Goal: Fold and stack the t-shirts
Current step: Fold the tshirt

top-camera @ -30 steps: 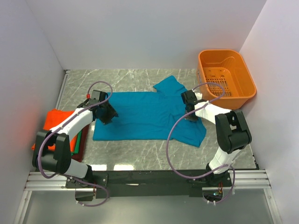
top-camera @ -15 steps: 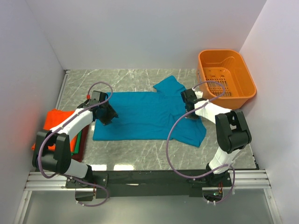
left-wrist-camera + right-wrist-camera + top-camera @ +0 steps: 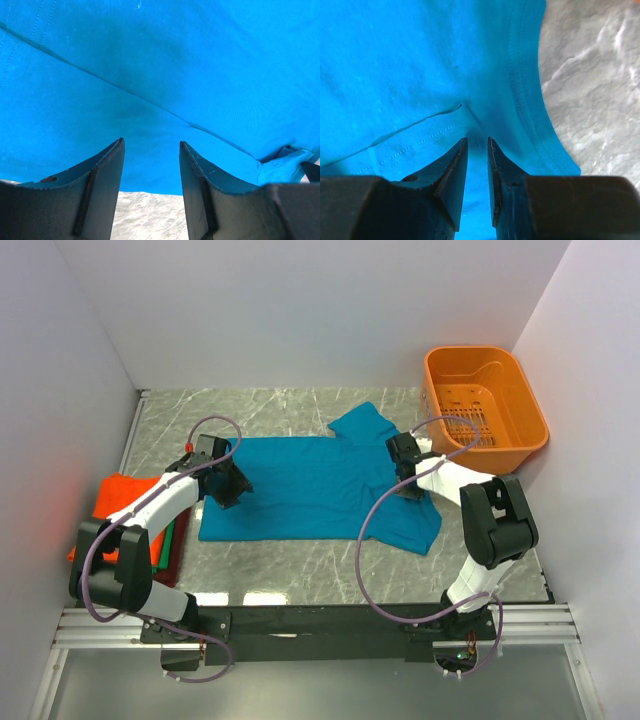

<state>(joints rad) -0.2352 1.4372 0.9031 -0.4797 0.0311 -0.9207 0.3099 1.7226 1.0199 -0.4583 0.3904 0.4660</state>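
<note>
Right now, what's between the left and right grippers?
Only the teal shirt, spread flat on the table: its body fills the stretch from the left gripper to the right gripper. The top external view shows it.

Overhead view takes in the table [image 3: 300, 560]; both wrist views press close on teal t-shirt [image 3: 300, 485].

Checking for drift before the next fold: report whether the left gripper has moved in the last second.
No. The left gripper holds the same spot over the teal t-shirt's left end, no nearer the folded stack beside it.
</note>
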